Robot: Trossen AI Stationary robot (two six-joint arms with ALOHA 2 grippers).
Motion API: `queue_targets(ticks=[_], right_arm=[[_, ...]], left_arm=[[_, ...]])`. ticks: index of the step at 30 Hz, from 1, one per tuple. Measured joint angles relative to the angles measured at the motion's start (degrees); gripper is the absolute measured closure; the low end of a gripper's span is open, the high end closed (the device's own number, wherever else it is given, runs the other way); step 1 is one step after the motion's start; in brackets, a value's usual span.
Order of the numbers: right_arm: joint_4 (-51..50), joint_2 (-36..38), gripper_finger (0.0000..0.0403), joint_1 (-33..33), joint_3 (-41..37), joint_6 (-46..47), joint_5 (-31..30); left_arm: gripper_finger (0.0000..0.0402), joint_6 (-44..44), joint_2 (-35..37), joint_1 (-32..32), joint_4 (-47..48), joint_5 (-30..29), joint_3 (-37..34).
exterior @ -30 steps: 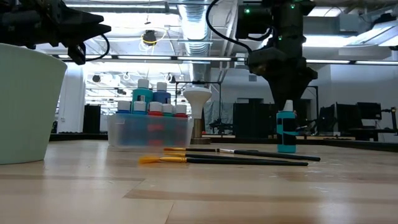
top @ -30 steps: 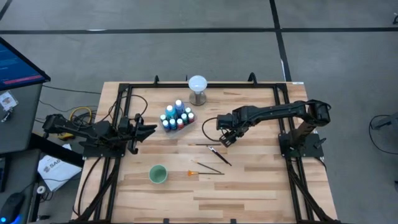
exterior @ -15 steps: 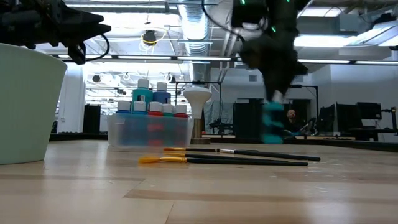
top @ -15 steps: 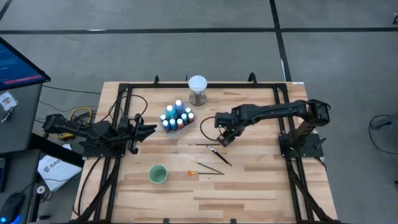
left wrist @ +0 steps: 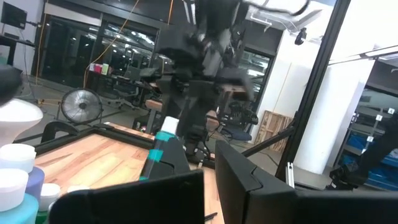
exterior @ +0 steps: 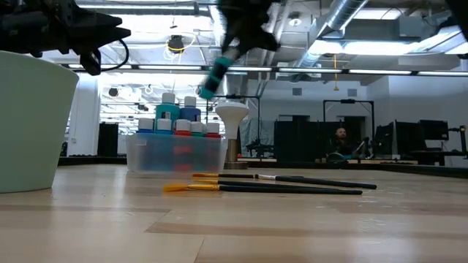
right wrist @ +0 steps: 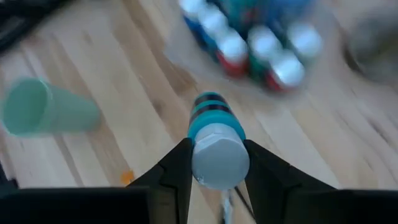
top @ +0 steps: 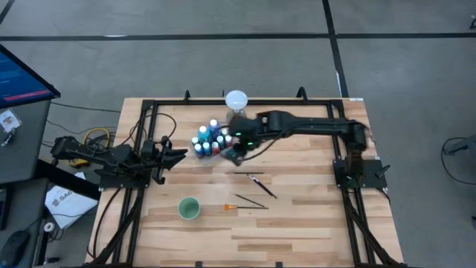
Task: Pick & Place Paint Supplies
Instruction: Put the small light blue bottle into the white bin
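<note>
Table (top: pixel 297 216) made of pale wood planks, smooth, lightly glossy; clear plastic tub (exterior: pixel 175 153) seen under bottles (top: pixel 210 139); teal bottle (right wrist: pixel 214 140) topped by matt white plastic cap; green cup (top: pixel 189 208) matt plastic

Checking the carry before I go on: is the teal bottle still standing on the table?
No. In the low view the teal bottle hangs tilted, well above the table, and the right gripper is shut on it.
</note>
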State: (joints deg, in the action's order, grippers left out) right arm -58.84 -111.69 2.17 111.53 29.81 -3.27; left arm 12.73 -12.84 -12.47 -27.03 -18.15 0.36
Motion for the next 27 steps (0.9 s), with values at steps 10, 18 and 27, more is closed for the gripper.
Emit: queue_targets(ticks=[10, 18, 27], right_arm=[[-0.39, -18.01, 0.0294, -0.09, 22.96, -7.23, -0.2], [1.94, -23.01, 0.0294, 0.36, 22.85, -8.39, -0.51], [1.13, -24.53, 0.0294, 0.9, 22.84, -9.25, -2.7]], left_arm=[[0.0401, 0.0, -2.23, 0.0, -0.63, -0.02, 0.0], [0.0401, 0.0, -3.06, 0.0, -0.51, -0.01, 0.0], [0.0401, 0.0, -3.56, 0.0, -0.56, 0.0, 0.0]])
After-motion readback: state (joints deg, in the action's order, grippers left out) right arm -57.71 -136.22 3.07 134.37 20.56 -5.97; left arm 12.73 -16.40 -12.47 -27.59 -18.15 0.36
